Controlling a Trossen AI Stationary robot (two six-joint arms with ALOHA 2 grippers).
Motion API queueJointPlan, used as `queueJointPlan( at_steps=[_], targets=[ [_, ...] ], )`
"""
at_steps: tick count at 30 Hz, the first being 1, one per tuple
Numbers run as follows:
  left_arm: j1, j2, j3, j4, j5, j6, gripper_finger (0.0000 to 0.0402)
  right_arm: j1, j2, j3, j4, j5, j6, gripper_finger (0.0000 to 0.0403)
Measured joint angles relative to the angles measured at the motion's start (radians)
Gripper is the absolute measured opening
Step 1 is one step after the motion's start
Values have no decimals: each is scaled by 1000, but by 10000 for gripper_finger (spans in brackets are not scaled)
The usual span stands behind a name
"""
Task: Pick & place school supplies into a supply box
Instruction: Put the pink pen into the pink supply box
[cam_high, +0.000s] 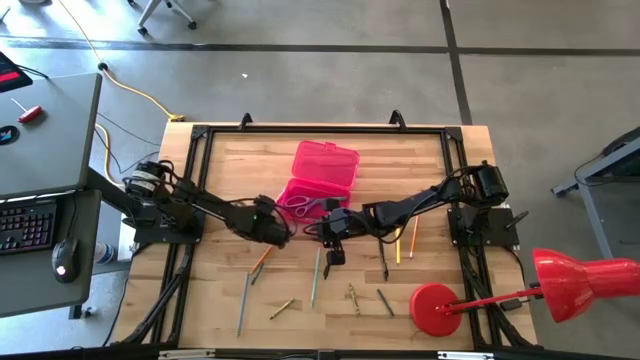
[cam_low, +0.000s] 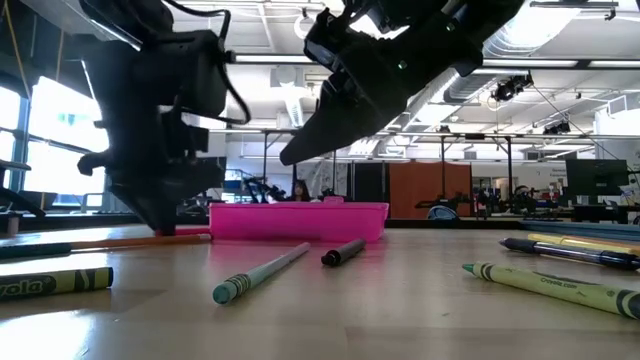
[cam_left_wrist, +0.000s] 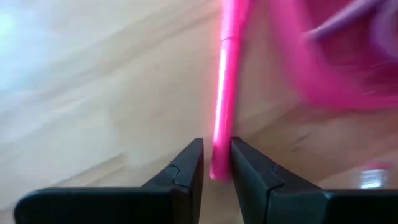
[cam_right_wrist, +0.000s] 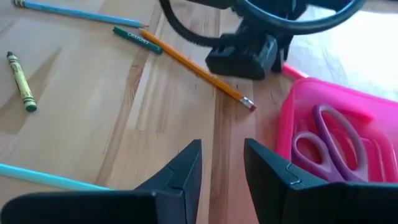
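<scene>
On the wooden table (cam_high: 420, 160), scissors (cam_right_wrist: 329, 140) already lie in the pink supply box (cam_high: 322, 178); the left gripper (cam_left_wrist: 216, 168) pinches a pink pen (cam_left_wrist: 225, 93) beside it, the right gripper (cam_right_wrist: 221, 163) hangs released, many pencils (cam_high: 315, 275) remain.

- You are looking down on a wooden table (cam_high: 420, 160) with a black frame (cam_high: 320, 128) running around its edge, standing on a grey concrete floor (cam_high: 320, 80).
- A red lamp (cam_high: 580, 275) with a round base (cam_high: 434, 308) is sitting at the table's right corner.
- A grey desk (cam_high: 45, 130) is standing to the left, carrying a keyboard (cam_high: 25, 225) and a mouse (cam_high: 65, 257).
- A yellow cable (cam_high: 135, 92) is trailing across the floor.
- At table level, bright windows (cam_low: 40, 130) are glowing on the left, and ceiling lights (cam_low: 540, 25) are shining over an open workshop.
</scene>
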Motion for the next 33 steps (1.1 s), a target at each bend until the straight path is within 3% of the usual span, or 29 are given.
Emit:
queueJointPlan(
  at_steps=[8, 13, 18, 22, 29, 33],
  targets=[
    [1, -26, -5, -76, 48, 40, 84, 0, 0, 0, -19, 0, 1, 99],
    [1, -102, -9, -123, 138, 148, 103, 0, 0, 0, -28, 0, 0, 99],
    [1, -242, -8, -208, 145, 194, 136, 0, 0, 0, -34, 0, 0, 99],
    [0, -351, -8, -261, 105, 204, 162, 0, 0, 0, -34, 0, 0, 99],
    [-9, -484, -16, -219, -87, 290, 189, 0, 0, 0, -33, 0, -1, 99],
    [-73, -535, -108, -127, -157, 271, 190, 0, 0, 0, -39, 0, 23, 99]
  ],
)
